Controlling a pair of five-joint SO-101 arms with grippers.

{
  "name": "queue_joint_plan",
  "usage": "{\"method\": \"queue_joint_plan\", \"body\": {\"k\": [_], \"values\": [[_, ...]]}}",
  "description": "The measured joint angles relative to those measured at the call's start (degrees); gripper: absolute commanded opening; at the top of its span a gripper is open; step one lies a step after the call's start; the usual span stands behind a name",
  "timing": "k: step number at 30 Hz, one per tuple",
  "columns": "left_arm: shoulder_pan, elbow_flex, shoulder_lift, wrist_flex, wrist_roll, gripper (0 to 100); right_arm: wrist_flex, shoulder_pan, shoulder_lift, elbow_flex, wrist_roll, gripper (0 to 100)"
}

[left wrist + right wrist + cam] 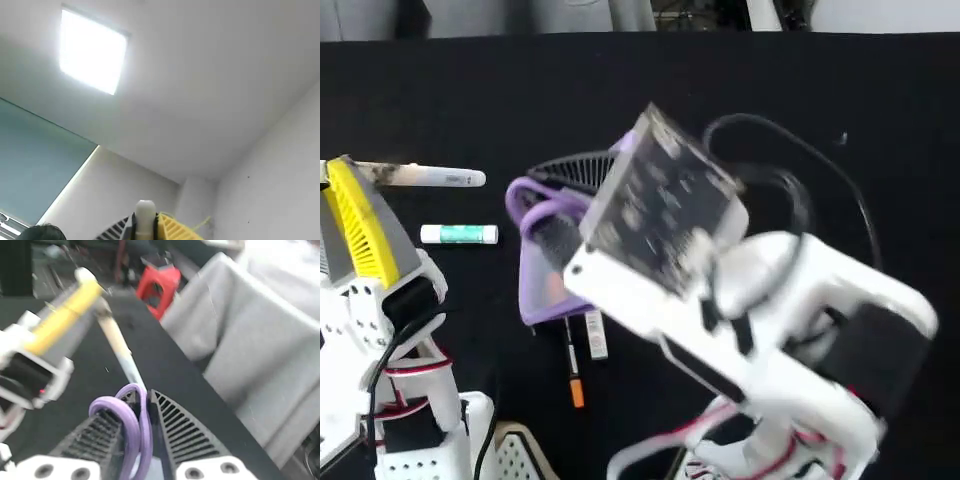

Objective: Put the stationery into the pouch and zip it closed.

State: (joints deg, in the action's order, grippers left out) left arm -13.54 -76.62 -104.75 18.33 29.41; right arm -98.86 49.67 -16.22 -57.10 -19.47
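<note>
Purple pouch (pixel 535 290) pinched in right claw (pixel 143 400), white marker (pixel 430 177) in left claw (pixel 146 230)

The counter (pixel 840 80) has a black top (plain and dark to its far edge). Past it a red stool (pixel 159 282) stands beside a grey draped cloth (pixel 260 340). Overhead, a square ceiling light (pixel 92 50) glows above a teal panel (pixel 35 165).

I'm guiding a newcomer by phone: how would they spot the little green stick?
On the black table, look between the yellow left gripper and the purple pouch. Under the long white marker in the high view lies a short green stick. It alone is green with white ends, and lies free.
</note>
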Motion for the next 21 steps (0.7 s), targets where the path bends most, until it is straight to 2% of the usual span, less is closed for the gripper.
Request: {"method": "queue_joint_plan", "body": {"k": [8,11,16,21], "values": [[0.00,-4.66,0.09,0.00,0.35,3,1.14,2.37,-9.14,-3.34,-1.05,2.5],[-0.70,-6.51,0.35,0.00,0.53,3,7.12,-1.85,-9.76,-3.43,-3.34,2.5],[-8.53,-7.30,0.09,0.00,0.79,3,19.78,-11.87,-7.91,-0.97,-4.75,2.5],[-15.47,-10.11,0.62,0.00,9.23,3,30.24,-16.44,-1.41,2.20,-5.01,2.5]]}}
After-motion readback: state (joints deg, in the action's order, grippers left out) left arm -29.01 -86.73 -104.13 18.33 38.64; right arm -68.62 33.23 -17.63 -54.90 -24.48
